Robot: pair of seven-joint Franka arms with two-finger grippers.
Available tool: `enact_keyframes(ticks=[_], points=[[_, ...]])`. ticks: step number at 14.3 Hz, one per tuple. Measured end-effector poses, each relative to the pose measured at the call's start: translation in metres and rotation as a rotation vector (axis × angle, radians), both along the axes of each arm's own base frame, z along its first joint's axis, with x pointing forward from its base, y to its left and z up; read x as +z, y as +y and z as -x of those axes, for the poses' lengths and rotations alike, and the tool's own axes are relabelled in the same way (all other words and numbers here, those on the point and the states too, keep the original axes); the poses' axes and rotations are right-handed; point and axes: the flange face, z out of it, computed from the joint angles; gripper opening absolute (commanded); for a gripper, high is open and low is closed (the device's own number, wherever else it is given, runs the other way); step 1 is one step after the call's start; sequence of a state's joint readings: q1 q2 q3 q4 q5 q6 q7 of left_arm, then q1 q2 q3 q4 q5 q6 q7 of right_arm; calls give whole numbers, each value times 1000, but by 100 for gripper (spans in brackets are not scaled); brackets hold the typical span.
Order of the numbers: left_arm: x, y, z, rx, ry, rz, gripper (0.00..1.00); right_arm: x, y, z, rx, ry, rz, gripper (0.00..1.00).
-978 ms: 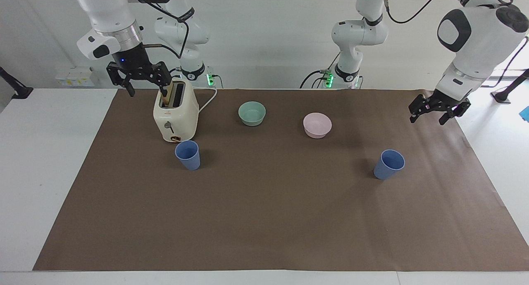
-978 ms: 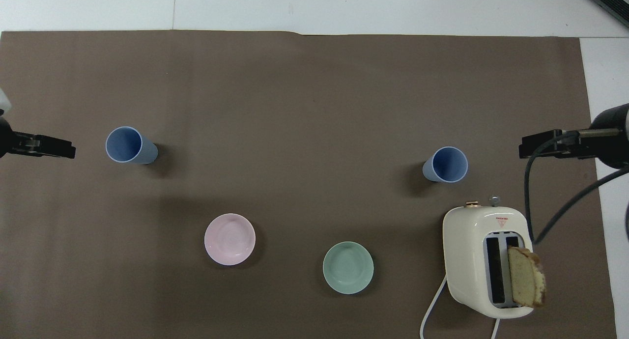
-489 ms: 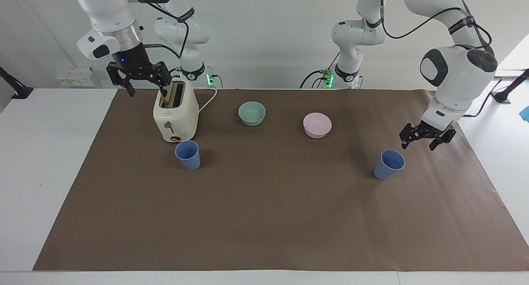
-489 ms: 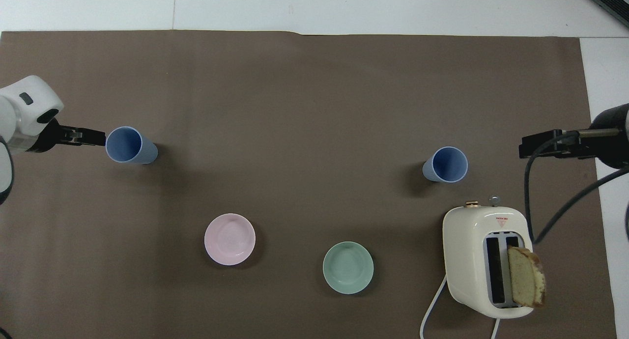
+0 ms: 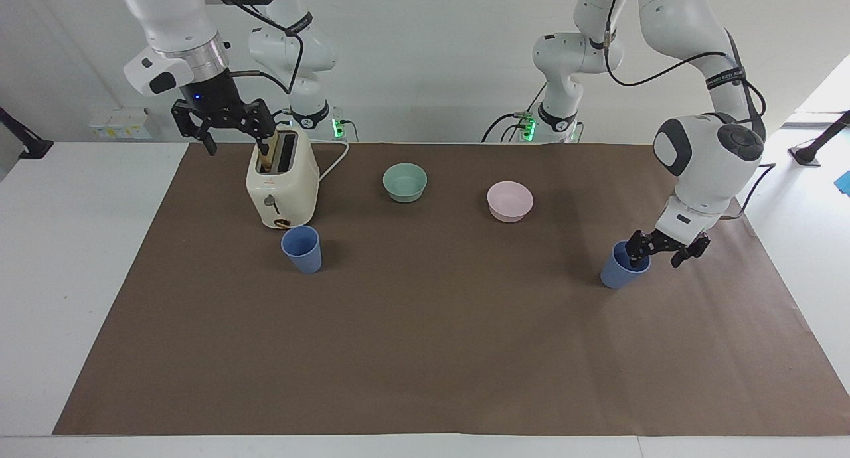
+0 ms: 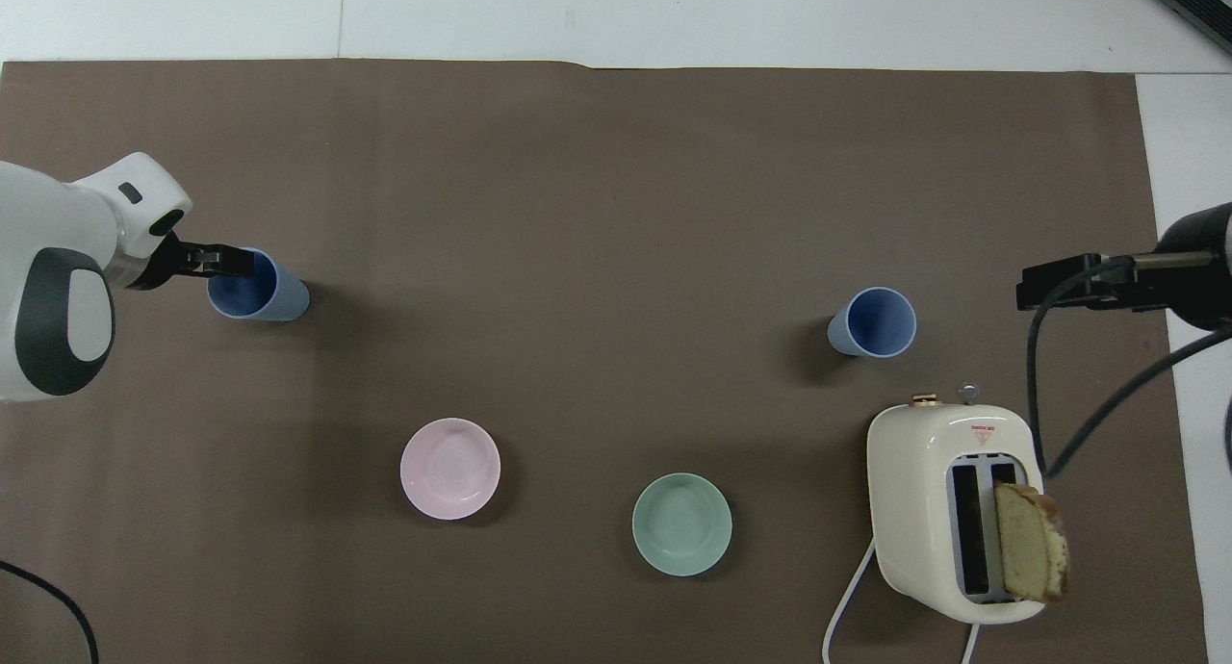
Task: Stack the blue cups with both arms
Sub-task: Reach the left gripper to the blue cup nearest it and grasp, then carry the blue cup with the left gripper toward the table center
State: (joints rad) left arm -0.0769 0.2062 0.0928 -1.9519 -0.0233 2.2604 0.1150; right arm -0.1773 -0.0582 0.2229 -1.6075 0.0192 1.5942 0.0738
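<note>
Left end effector (image 5: 664, 248): positioned at the rim of the blue cup (image 5: 623, 267) at the left arm's end of the desk. In the facing view one finger (image 5: 636, 247) sits at or just inside the cup mouth and the other finger stands outside the wall on the side toward the desk's end edge. The fingers are spread with the wall between them. Contact cannot be confirmed, and nothing is held.

Critical relation: the cup stands upright, long axis vertical, mouth up, directly below the inner finger. A grasp here requires a short descent and a closure across the wall, not around the whole body. In my judgement, an off-centre closure could tip the cup, since it is light and tapered.

Left arm pose: the forearm descends steeply from above, the wrist is bent down, and the end effector is tilted toward the cup from the desk's end edge.

Second blue cup (image 5: 302, 249): upright, just beside the toaster (image 5: 281, 181), toward the right arm's end of the desk and well apart from the first cup. The right arm is the nearer one to it.

Right end effector (image 5: 222, 127): waits high up, beyond the toaster's lever end. Fingers spread, nothing held.

Task status: stacking not yet begun; both cups rest on the desk (image 5: 431, 352).
</note>
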Motion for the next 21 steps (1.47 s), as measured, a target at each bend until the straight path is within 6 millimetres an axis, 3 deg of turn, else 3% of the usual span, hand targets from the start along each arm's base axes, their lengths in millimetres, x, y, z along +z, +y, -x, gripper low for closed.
enact_keyframes(ticks=[1,2,3,4,10,13,16,21], points=[[-4,-2,2,-1,9,0,73,0,0,0,0,0,0,100],[-8,-4,4,-3,17,1,55,0,0,0,0,0,0,100],[-10,-7,6,-4,22,1,23,0,0,0,0,0,0,100],[-10,-8,6,-5,22,1,1,0,0,0,0,0,0,100],[1,-16,4,-15,2,3,0,0,0,0,0,0,0,100],[17,-38,2,-7,-25,11,0,0,0,0,0,0,0,100],[31,-86,5,21,-39,28,0,0,0,0,0,0,0,100],[29,-184,26,99,-27,60,0,0,0,0,0,0,0,100]])
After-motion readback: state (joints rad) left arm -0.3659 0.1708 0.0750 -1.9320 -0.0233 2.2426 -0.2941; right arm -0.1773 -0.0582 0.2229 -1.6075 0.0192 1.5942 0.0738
